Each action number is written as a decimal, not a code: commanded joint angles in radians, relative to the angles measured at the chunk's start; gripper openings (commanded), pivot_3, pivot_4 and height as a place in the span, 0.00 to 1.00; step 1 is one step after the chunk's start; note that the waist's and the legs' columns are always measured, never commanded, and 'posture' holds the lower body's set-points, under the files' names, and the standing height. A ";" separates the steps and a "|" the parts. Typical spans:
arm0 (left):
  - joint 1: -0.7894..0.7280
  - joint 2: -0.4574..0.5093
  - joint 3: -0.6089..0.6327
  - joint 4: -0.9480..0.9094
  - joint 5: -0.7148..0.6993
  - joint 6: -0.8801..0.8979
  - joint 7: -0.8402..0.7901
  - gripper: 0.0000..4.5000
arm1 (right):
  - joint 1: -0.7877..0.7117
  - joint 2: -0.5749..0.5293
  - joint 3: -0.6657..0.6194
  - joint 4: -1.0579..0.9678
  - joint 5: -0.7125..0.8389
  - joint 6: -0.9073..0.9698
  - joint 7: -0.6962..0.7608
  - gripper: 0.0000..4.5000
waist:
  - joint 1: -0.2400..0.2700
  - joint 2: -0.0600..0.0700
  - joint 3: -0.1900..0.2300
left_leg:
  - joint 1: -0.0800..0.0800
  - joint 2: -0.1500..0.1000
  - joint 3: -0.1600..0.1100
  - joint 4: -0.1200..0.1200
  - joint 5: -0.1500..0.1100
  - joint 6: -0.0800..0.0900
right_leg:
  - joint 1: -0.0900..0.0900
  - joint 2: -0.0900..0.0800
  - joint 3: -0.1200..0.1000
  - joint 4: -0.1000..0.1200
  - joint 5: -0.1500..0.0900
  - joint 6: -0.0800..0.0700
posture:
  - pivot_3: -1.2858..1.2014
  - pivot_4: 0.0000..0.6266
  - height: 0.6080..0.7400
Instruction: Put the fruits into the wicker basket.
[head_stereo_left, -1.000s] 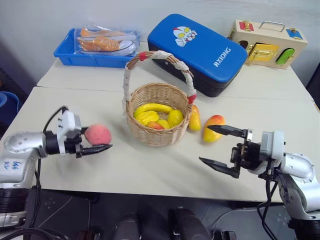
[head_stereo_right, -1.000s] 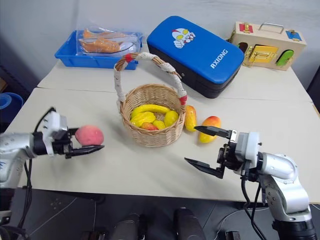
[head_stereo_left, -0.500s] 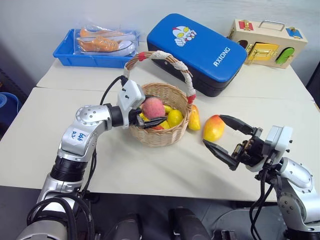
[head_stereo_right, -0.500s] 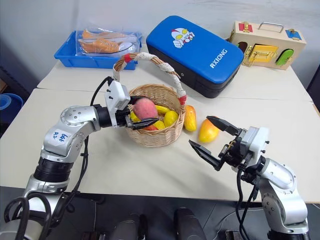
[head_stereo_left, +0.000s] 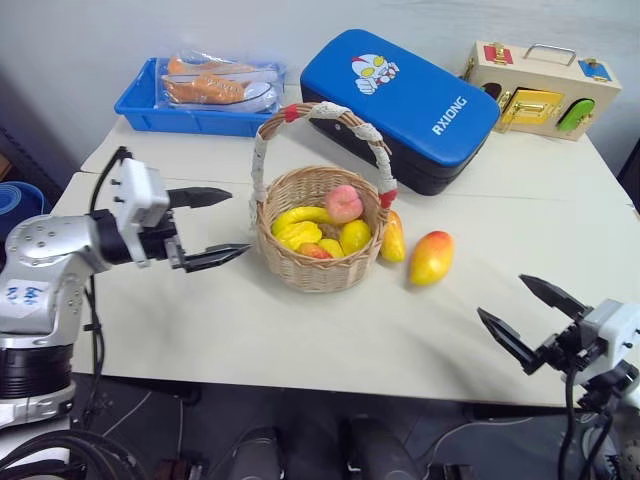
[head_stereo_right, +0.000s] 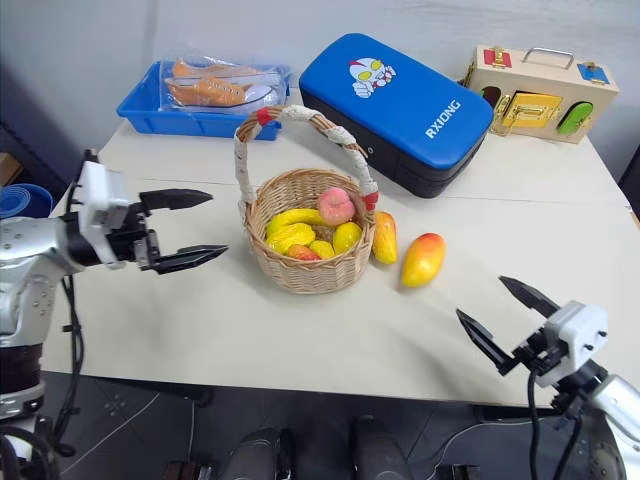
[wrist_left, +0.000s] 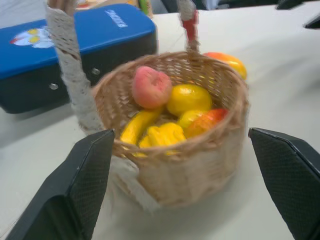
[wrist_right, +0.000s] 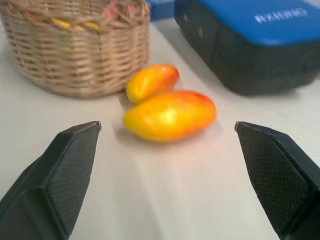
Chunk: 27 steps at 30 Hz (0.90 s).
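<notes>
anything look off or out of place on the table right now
Nothing spilled or damaged. The peach sits in the wicker basket, but two mangoes lie on the table beside it, not yet inside.

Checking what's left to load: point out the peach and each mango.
peach (head_stereo_left: 345, 203), left eye view, its top.
mango beside the basket (head_stereo_left: 392, 238), left eye view, its middle.
mango farther out (head_stereo_left: 431, 258), left eye view, its middle.

The pink-red peach (head_stereo_left: 345, 203) sits among other fruits (head_stereo_left: 301, 217) in the tan woven wicker basket (head_stereo_left: 318, 268); two yellow-orange, red-blushed mangoes (head_stereo_left: 431, 257) lie on the cream table (head_stereo_left: 300, 330).
</notes>
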 joint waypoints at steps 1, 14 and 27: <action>0.121 0.040 0.136 0.121 -0.026 -0.103 -0.123 1.00 | 0.018 -0.004 -0.073 0.120 -0.026 -0.090 0.024 1.00 | -0.009 0.000 0.000 | 0.001 0.000 0.000 -0.001 0.000 0.001 | 0.000 0.000 0.000 0.000 -0.001 -0.001 | 0.52 0.24 1.00; 0.097 0.018 0.080 -0.004 -0.138 0.050 -0.098 1.00 | -0.723 -0.324 0.256 0.203 0.034 0.580 -0.041 1.00 | -0.021 0.001 0.001 | -0.001 0.001 -0.004 -0.001 -0.004 0.004 | -0.004 -0.001 -0.003 0.003 0.000 -0.004 | 0.52 0.24 1.00; 0.056 -0.015 0.093 -0.089 -0.195 0.095 -0.012 1.00 | -1.444 -0.159 0.854 0.643 -0.303 0.927 0.081 1.00 | -0.020 0.002 0.001 | -0.033 0.001 -0.001 0.010 -0.001 -0.001 | -0.039 -0.001 -0.002 0.017 0.000 -0.002 | 0.52 0.24 1.00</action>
